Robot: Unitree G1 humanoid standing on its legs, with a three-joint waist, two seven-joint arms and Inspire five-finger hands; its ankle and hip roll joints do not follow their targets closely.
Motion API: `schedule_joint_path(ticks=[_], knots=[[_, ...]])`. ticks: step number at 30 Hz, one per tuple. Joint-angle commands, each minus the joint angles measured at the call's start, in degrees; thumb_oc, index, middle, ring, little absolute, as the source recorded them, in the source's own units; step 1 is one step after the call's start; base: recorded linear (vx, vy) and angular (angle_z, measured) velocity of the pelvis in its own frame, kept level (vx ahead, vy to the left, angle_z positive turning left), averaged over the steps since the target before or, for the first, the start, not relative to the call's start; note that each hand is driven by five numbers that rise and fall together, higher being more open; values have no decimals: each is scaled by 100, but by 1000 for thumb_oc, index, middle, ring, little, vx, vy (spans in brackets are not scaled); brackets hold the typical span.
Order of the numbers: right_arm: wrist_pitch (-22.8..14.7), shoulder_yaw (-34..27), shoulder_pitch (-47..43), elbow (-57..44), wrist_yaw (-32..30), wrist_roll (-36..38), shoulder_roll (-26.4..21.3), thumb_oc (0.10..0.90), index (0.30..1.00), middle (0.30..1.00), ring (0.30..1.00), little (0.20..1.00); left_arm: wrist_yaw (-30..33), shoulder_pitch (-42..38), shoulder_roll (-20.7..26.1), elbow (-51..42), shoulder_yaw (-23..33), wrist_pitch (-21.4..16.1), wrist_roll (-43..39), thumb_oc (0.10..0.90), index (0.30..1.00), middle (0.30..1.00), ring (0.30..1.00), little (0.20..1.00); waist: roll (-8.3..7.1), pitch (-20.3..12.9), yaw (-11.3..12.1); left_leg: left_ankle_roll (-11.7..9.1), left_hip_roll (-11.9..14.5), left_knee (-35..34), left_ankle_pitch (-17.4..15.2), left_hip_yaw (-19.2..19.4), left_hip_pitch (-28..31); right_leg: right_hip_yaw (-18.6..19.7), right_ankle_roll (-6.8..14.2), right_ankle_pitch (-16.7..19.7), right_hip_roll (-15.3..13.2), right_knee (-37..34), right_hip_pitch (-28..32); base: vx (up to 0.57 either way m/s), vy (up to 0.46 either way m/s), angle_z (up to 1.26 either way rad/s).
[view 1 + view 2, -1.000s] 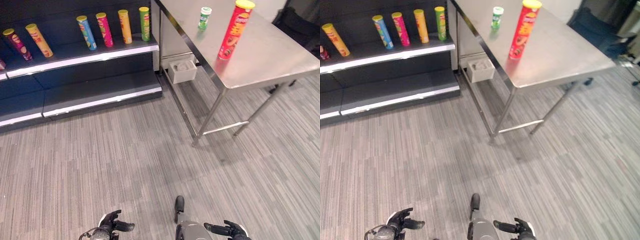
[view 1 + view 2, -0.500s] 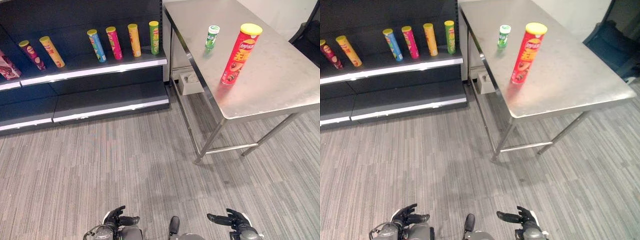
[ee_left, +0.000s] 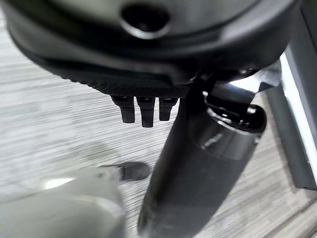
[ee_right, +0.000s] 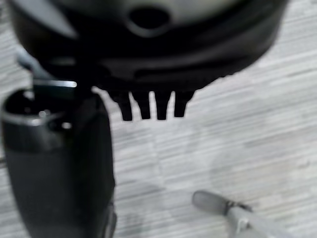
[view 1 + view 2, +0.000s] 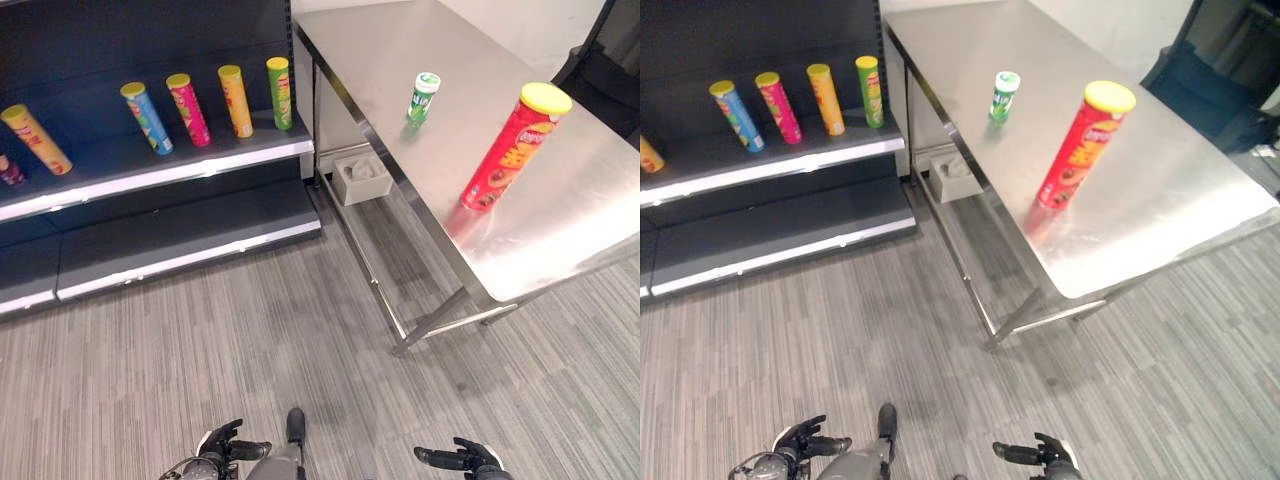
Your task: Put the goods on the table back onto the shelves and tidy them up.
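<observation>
2 cans [image 5: 513, 147] on table [image 5: 590, 220].

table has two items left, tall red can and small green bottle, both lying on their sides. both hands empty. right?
Not quite: the tall red can and small green bottle both stand upright on the table, as the right eye view shows. The rest holds: two items left, and the left hand and right hand are empty.

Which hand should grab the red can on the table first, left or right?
Probably the right hand. The red can stands on the table on the robot's right, while the left hand hangs on the shelf side. Both hands are open, low and far from it.
</observation>
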Motion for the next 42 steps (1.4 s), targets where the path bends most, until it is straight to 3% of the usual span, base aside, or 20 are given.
schedule_joint_path(ticks=[1,2,3,6,8,9,10,11,12,18,22,23,27,29,33,36,42], knots=[[-96,-87,-142,-310,-53,-34,-359,800,900,900,900,900,14,26,190,-132,-43,-60,180,800,900,900,900,900,43,77,116,-381,185,58,-408,-153,14,126,157,777,-200,1314,-1074,21,114,-18],[-95,-87,-144,-311,-53,-34,-359,800,900,900,900,900,14,24,190,-131,-42,-60,180,800,900,900,900,900,37,77,125,-379,179,59,-409,-142,11,140,160,766,-207,1339,-1092,38,153,-5],[-122,-93,-161,-395,-93,13,-335,800,900,900,900,900,26,-27,265,-188,-76,-65,173,800,900,900,900,900,103,173,55,-333,213,17,-489,-95,121,24,101,1027,-302,1933,-1480,53,119,0],[-115,-103,-131,-391,-97,37,-313,800,900,900,900,900,37,-47,306,-241,-64,-73,154,800,900,900,900,900,135,179,29,-349,257,17,-604,-62,233,-242,45,941,-439,1845,-1691,100,44,-3],[-95,-132,-161,-238,-114,58,-349,800,900,900,900,900,64,-104,318,-220,-96,-108,170,800,900,900,900,900,87,179,-19,-429,259,17,-726,-59,316,-584,79,912,-508,636,-1641,185,-116,-6],[-87,-167,-182,-168,-116,93,-360,800,900,900,900,900,66,-144,328,-189,-107,-123,173,800,900,900,900,900,40,194,-72,-448,219,17,-784,-93,359,-546,140,1035,-466,139,-1673,160,-116,-7],[-88,-167,-185,-165,-115,94,-360,800,900,900,900,900,65,-146,328,-186,-107,-125,173,800,900,900,900,900,50,214,-77,-452,231,17,-796,-101,386,-563,140,1053,-450,89,-1619,171,-111,-1],[-67,-180,-129,-2,-93,90,-355,800,900,900,900,900,53,-152,348,-101,-129,-114,301,800,900,900,900,900,-51,192,-130,-465,163,17,-854,-148,453,-349,270,1217,-382,-569,-1467,187,-142,25],[-25,-183,-80,169,-92,56,-335,800,900,900,900,900,47,-102,288,-53,-114,-112,308,800,900,900,900,900,-132,89,-110,-507,180,17,-891,-126,482,-326,290,1315,-375,-797,-1282,182,-140,47],[-31,-352,-24,425,-199,110,-350,800,900,900,900,900,63,-101,210,24,-179,-140,383,800,900,900,900,900,-149,-54,-180,-600,318,17,-924,-127,558,-422,234,1323,-280,-1044,-1007,101,-107,8],[-84,-830,125,574,-334,383,-457,800,900,900,900,900,79,-18,225,-60,-170,-158,398,800,900,900,900,900,-135,-155,-270,-676,432,17,-982,-65,693,-422,216,1220,-205,-1048,-870,100,-57,-8],[-104,-1083,200,480,-405,397,-680,800,900,900,900,900,49,57,287,-154,-123,-159,432,800,900,900,900,900,-130,-205,-309,-705,471,17,-1014,-35,747,-427,222,1176,-184,-1048,-822,132,-43,-6],[-279,-2193,627,-812,-690,561,-1441,800,900,900,900,900,-47,280,340,-380,48,-162,566,800,900,900,900,900,-90,-313,-445,-748,537,17,-1106,38,880,-367,250,1096,-157,-1048,-734,109,5,-5],[-608,-2986,818,-2286,-827,656,-2033,800,900,900,900,900,-108,347,247,-343,115,-167,740,800,900,900,900,900,-67,-365,-565,-762,554,17,-1169,110,947,-324,269,1064,-146,-1048,-714,82,36,-9],[-1107,-3715,814,-4169,-512,991,-2700,800,900,900,900,900,-195,416,224,-327,135,-189,810,800,900,900,900,900,-47,-380,-637,-770,567,17,-1231,175,986,-232,270,1042,-126,-1048,-700,30,25,-22],[-1507,-4010,539,-5339,-70,1529,-3227,800,900,900,900,900,-330,523,288,-412,114,-239,904,800,900,900,900,900,-67,-452,-615,-773,573,17,-1216,227,950,-185,277,1062,-132,-1048,-753,-1,18,-14],[-1775,-3939,-21,-5959,373,2268,-3643,800,900,900,900,900,-496,698,315,-529,6,-300,975,800,900,900,900,900,-78,-554,-499,-782,576,17,-1256,263,980,-165,297,1050,-133,-1048,-740,0,0,0]])
